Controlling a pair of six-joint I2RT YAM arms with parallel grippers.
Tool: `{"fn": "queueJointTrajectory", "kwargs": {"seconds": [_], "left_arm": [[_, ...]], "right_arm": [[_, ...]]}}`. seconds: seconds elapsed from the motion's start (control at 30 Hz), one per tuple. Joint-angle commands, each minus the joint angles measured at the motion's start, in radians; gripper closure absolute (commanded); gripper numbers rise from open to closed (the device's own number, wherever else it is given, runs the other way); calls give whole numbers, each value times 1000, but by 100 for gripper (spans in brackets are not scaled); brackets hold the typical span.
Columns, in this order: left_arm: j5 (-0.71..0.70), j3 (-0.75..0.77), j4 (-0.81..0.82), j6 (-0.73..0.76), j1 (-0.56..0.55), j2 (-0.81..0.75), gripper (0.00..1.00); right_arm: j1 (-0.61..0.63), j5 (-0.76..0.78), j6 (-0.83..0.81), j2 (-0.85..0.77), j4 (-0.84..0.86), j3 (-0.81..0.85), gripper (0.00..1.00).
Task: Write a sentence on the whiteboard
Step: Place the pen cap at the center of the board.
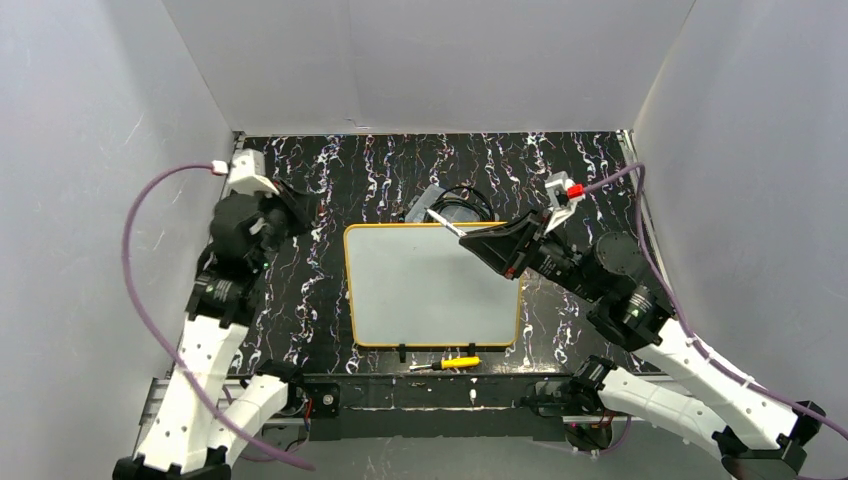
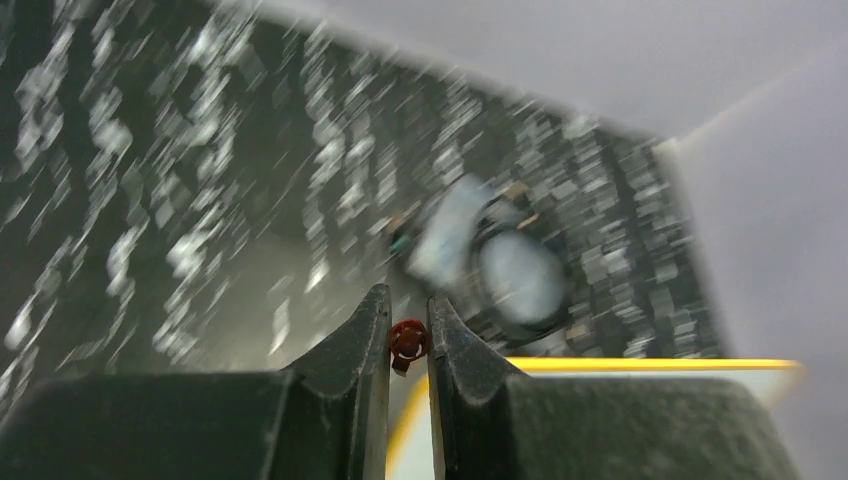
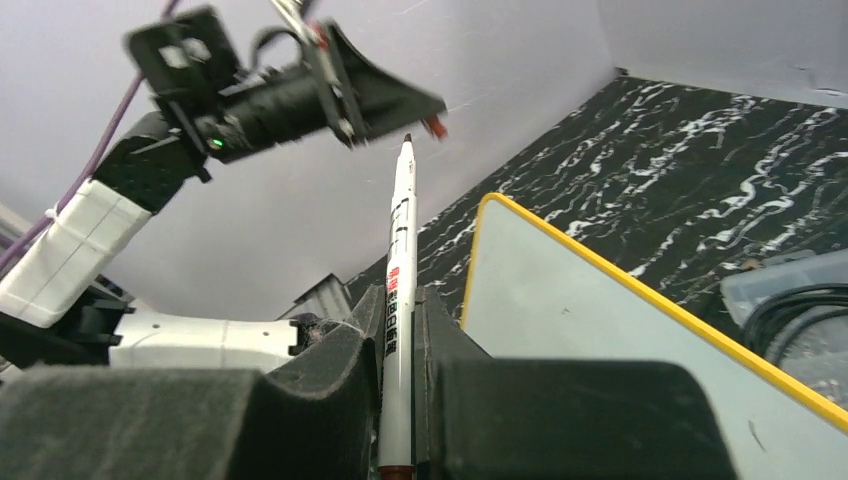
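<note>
Two arms stand at the near edge of a black table (image 1: pixel 330 180) veined with white, boxed in by pale grey walls (image 1: pixel 430 60) on three sides. From above, the whiteboard (image 1: pixel 420 300) lies flat mid-table, yellow rim all round, its face plain from this height. A grey box (image 1: pixel 432 203) with black cables sits just behind its far edge, and a small yellow-handled tool (image 1: pixel 455 362) lies just off its near edge. The left arm is folded up at the left, and the left gripper (image 1: pixel 300 212) hangs beside the board, apart from it. The right arm reaches in high from the right, and the right gripper (image 1: pixel 475 240) sits over the board's far right corner, with a white marker (image 1: pixel 445 222) jutting past the far edge. The left wrist view is badly smeared. Its jaws are pinched nearly together on a small red cap (image 2: pixel 408 342), with a strip of yellow rim beyond and a grey blur further off that cannot be identified. In the right wrist view the jaws are clamped tight on the marker's barrel. The dark tip points away toward the left arm, and the board's rounded corner shows just right of it. The print on the barrel is too small to read, and the box is cut off at the right edge.
</note>
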Motion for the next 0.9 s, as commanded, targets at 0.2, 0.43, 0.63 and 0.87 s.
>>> {"fn": "queueJointTrajectory", "kwargs": {"seconds": [0.2, 0.43, 0.63, 0.87], "left_arm": [[-190, -339, -149, 15, 52, 134, 100], [-137, -408, -54, -22, 58, 342, 100], [-123, -451, 13, -41, 65, 474, 100], [-144, -477, 54, -47, 75, 550, 87]], "right_arm": [[2, 14, -115, 40, -133, 94, 99], [2, -30, -165, 54, -177, 102, 99], [2, -8, -183, 29, -201, 86, 99], [2, 2, -204, 46, -225, 87, 99]]}}
